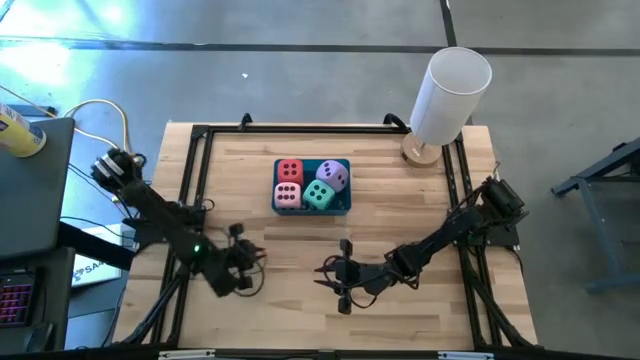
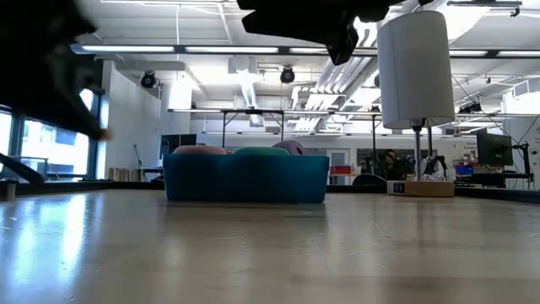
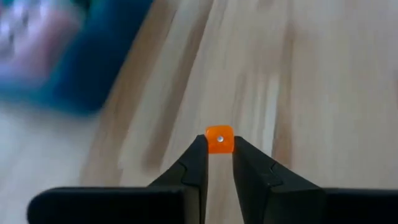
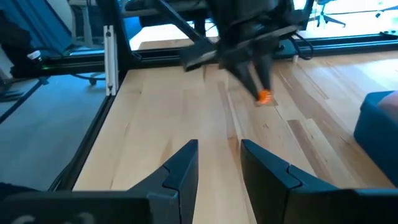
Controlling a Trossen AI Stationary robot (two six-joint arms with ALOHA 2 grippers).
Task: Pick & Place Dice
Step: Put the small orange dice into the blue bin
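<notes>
Four dice (image 1: 312, 185) sat in the blue bin (image 1: 343, 207) mid-table; left gripper (image 1: 258, 258), near the table's left edge, nearly closed on a small orange piece; right gripper (image 1: 322, 276) hovered slightly parted, empty.

- A blue bin (image 2: 246, 178) is sitting on the pale counter (image 2: 270, 253); rounded tops of dice are showing above its rim: a pink one (image 2: 200, 149), a teal one (image 2: 261, 151), a purple one (image 2: 290, 147)
- A white cylinder (image 2: 414, 63) is standing upright right of the bin; a dark arm (image 2: 312, 19) is hanging overhead; another dark, blurred arm (image 2: 46, 67) is filling the upper left
</notes>
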